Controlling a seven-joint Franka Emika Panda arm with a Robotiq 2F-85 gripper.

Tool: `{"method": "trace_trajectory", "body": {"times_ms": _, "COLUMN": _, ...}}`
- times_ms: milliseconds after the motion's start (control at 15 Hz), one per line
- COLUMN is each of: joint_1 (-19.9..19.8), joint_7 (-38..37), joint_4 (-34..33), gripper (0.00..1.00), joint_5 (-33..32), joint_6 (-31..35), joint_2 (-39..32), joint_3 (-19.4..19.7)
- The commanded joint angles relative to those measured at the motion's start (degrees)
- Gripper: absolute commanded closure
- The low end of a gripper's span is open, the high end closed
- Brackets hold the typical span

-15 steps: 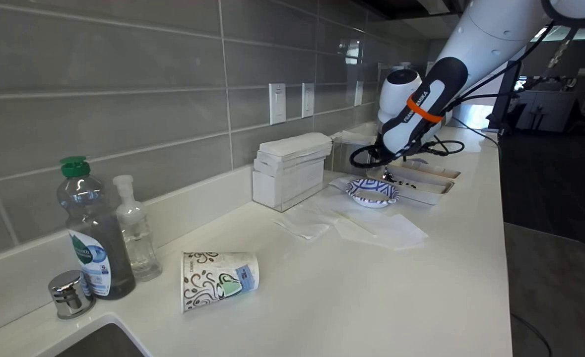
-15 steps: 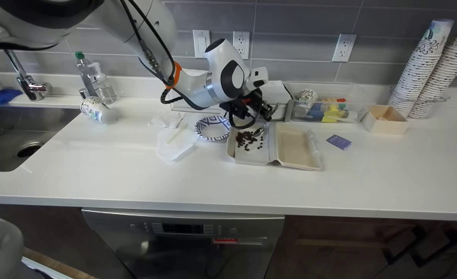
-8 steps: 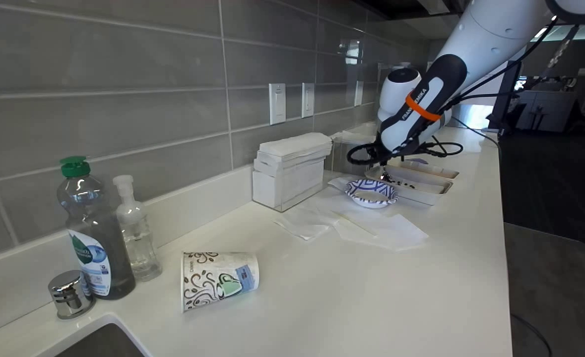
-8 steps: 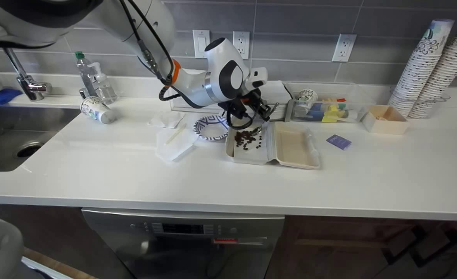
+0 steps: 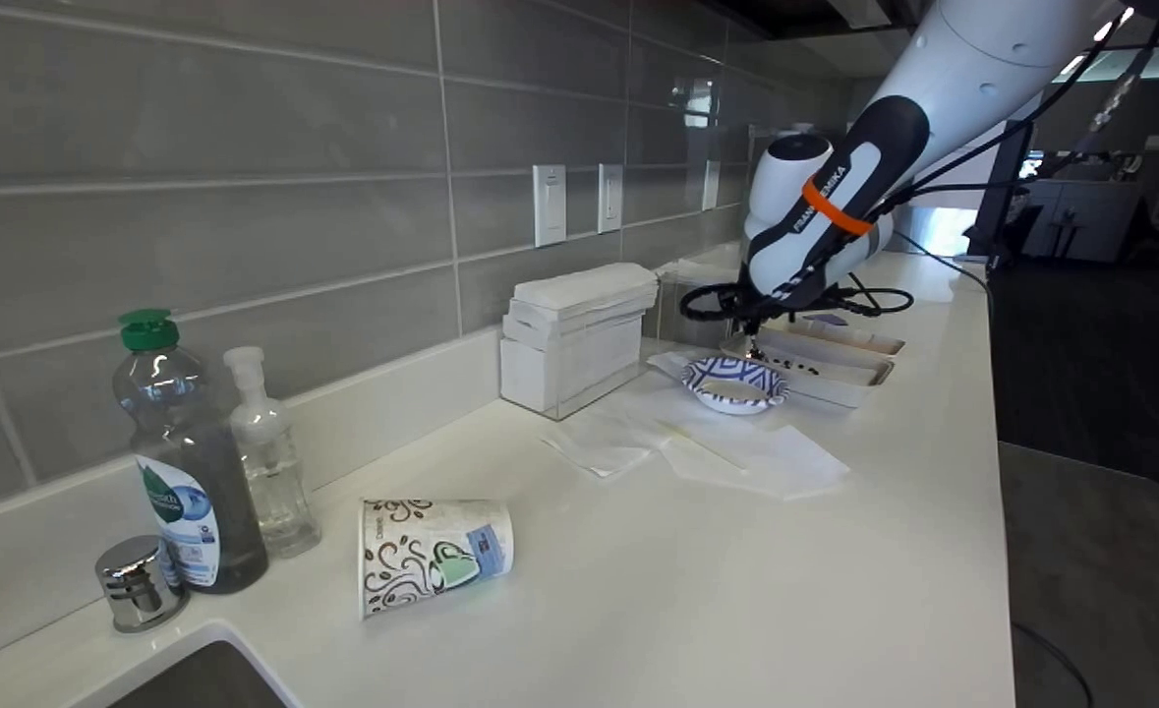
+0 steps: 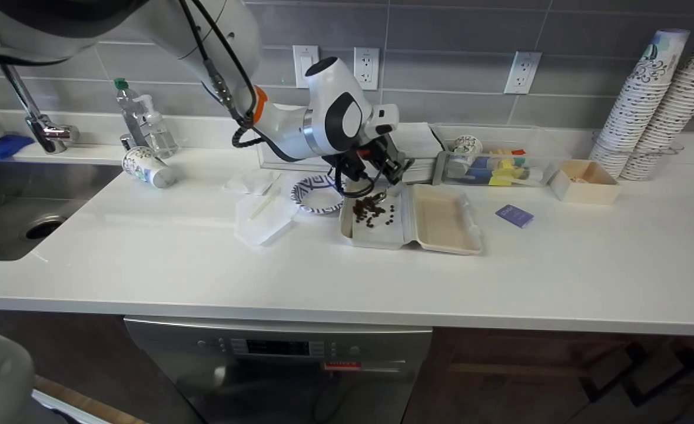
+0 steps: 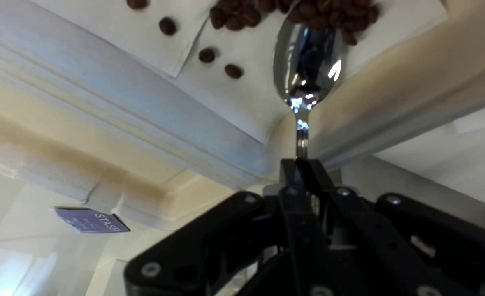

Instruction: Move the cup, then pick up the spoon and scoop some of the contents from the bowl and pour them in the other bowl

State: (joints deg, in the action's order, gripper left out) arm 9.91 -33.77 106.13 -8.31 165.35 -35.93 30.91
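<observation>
The gripper (image 7: 301,163) was clamped on the handle of the spoon (image 7: 307,70), whose tip was set at the heap of beans (image 7: 351,16) in one half of the open box (image 6: 444,224). The tip was partly hidden by beans; whether any were held in the spoon could not be told. The cup (image 5: 436,556) was seen in both exterior views, lying on its side on the counter (image 5: 658,610) near the sink (image 5: 201,680), well apart from the box, so its step was judged done. Scooping was taken to be the step in hand, pouring not yet done. Next, the spoon would need to be pushed under the beans, levelled and lifted, then carried to the bowl (image 6: 317,197) just beside the box.
</observation>
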Motion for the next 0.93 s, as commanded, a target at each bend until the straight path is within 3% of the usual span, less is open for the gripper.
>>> {"method": "trace_trajectory", "body": {"times_ms": 0, "joint_1": -1.4, "joint_7": 1.9, "joint_4": 3.3, "gripper": 0.98, "joint_5": 1.1, "joint_6": 1.1, "joint_2": 2.1, "joint_3": -2.5}}
{"method": "trace_trajectory", "body": {"times_ms": 600, "joint_1": -2.7, "joint_7": 4.8, "joint_4": 6.0, "gripper": 0.98, "joint_5": 1.7, "joint_6": 0.9, "joint_2": 4.0, "joint_3": -5.3}}
{"method": "trace_trajectory", "body": {"times_ms": 867, "joint_1": -6.2, "joint_7": 8.7, "joint_4": 7.1, "gripper": 0.98, "joint_5": 4.2, "joint_6": 0.0, "joint_2": 5.9, "joint_3": -9.6}}
